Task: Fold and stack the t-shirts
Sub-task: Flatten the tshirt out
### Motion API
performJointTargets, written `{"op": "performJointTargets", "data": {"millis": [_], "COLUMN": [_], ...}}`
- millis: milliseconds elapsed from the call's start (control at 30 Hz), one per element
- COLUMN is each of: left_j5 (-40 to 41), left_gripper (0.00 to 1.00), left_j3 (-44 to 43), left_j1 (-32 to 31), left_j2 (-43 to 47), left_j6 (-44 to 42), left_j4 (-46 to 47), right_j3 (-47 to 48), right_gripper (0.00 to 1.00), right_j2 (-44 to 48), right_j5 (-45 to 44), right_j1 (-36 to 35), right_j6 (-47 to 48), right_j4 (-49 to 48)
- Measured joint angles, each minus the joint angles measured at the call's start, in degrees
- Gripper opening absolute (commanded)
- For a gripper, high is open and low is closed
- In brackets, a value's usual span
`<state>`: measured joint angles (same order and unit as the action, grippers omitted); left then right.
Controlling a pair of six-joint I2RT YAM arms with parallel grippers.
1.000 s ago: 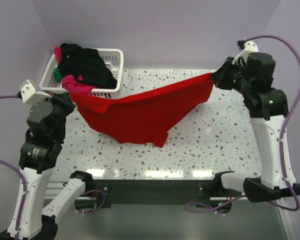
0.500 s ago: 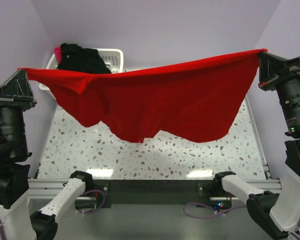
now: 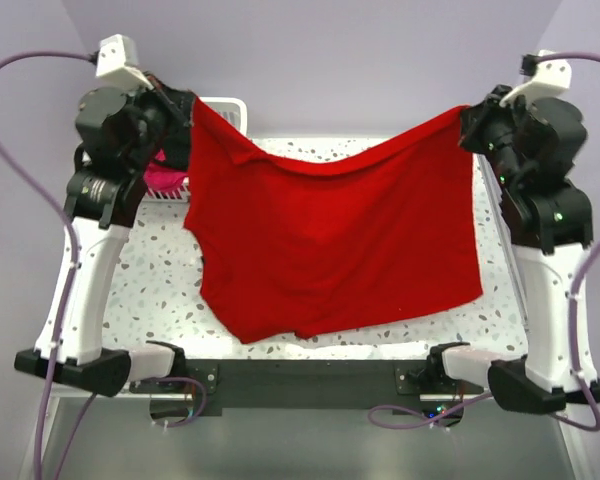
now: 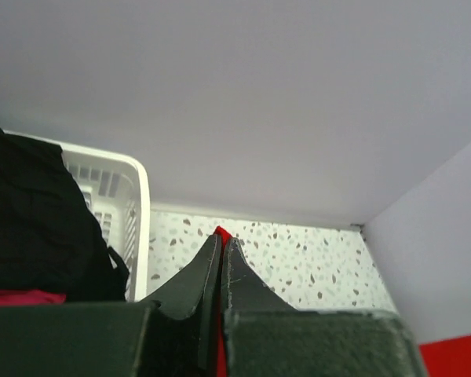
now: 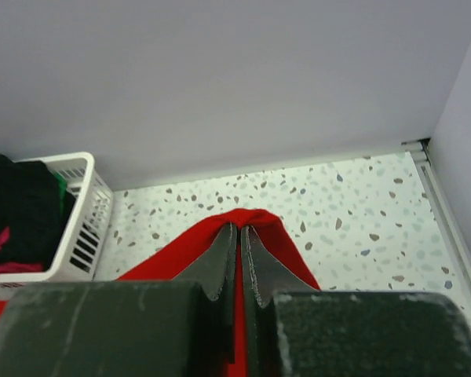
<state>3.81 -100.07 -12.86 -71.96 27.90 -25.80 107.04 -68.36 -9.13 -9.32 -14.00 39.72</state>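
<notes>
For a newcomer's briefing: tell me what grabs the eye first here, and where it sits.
The red t-shirt dominates, spread wide across the middle and pinched at its top corners by the left gripper and the right gripper. Behind it at the far left, a white basket holds black cloth and pink cloth.

Most of the basket (image 3: 230, 108) is hidden behind the red shirt (image 3: 330, 240) and left arm (image 3: 110, 130). The bench's (image 3: 150, 290) middle is covered by that shirt. The black shirt (image 4: 31, 220) is cut off by the left wrist view's edge.
</notes>
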Motion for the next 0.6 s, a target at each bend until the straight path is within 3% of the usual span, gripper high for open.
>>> {"op": "performJointTargets", "data": {"millis": [267, 600], "left_j5": [-6.0, -11.1], "left_gripper": [0.00, 0.00], "left_j3": [-3.5, -6.8], "left_j1": [0.0, 0.0], "left_j2": [-3.6, 3.9], "left_j6": [1.2, 5.1], "left_j4": [0.4, 8.9], "right_j3": [0.6, 1.4], "right_gripper": [0.00, 0.00], "right_j2": [-4.0, 5.8], "right_j5": [-1.2, -4.7], "right_j1": [0.0, 0.0], "right_j6": [0.0, 1.5], "right_j4": [0.9, -3.9]}}
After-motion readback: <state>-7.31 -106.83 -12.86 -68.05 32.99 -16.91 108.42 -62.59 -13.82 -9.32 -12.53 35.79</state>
